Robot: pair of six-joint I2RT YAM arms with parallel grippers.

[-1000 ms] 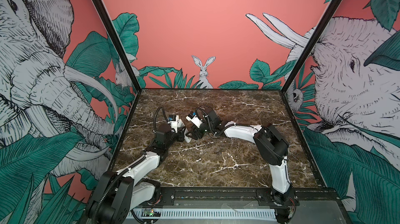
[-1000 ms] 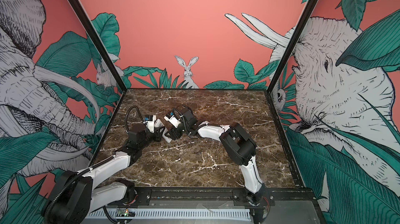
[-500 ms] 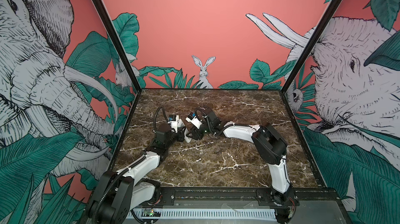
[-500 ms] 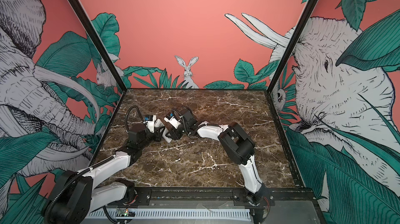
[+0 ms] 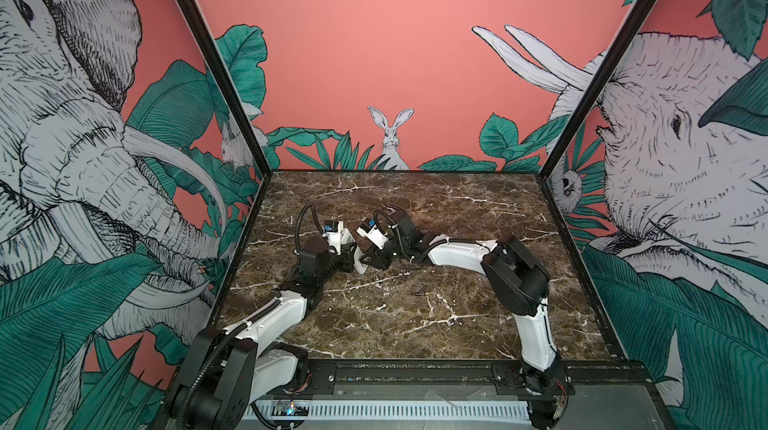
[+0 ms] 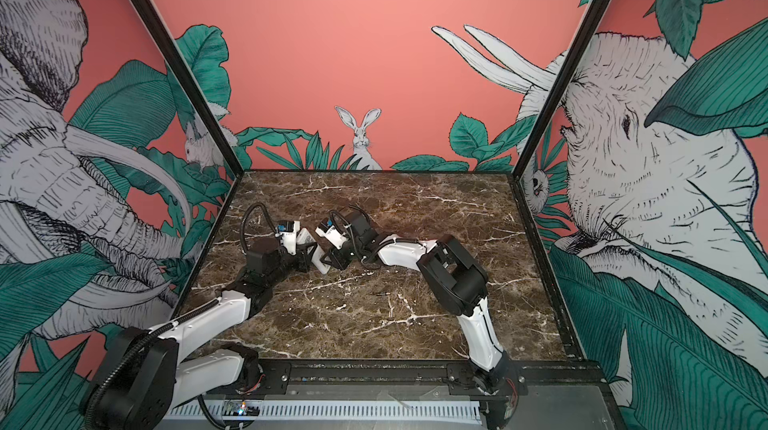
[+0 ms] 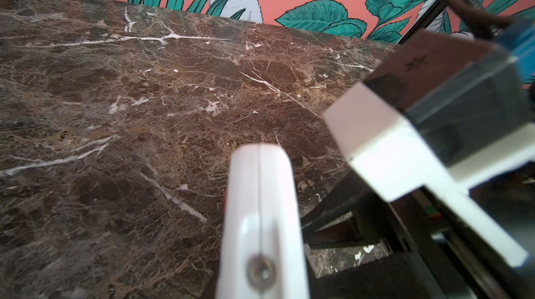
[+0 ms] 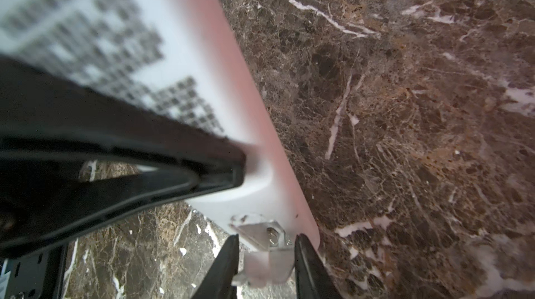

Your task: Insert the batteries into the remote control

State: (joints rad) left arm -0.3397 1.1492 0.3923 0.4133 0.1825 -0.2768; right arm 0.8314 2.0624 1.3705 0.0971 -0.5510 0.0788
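In both top views the white remote control (image 5: 359, 265) (image 6: 322, 266) stands tilted over the table's middle left, between the two grippers. My left gripper (image 5: 347, 261) is shut on it; its black finger (image 8: 115, 144) crosses the remote's labelled back (image 8: 179, 37) in the right wrist view. The left wrist view looks along the remote's narrow edge (image 7: 260, 196). My right gripper (image 8: 267, 239) has a small white end piece (image 8: 266, 265) between its fingers, just below an exposed metal contact (image 8: 265, 232). One battery (image 5: 422, 294) (image 6: 381, 294) lies on the marble.
The brown marble table (image 5: 415, 207) is walled by pink jungle panels at the back and both sides. A black rail (image 5: 415, 369) runs along the front edge. My right arm's elbow (image 5: 515, 274) hangs over the right half. The right wrist camera block (image 7: 405, 138) crowds the left wrist view.
The right arm has edged slightly to the left, toward the remote. The left arm and the remote have stayed put, and the battery on the table has not moved.
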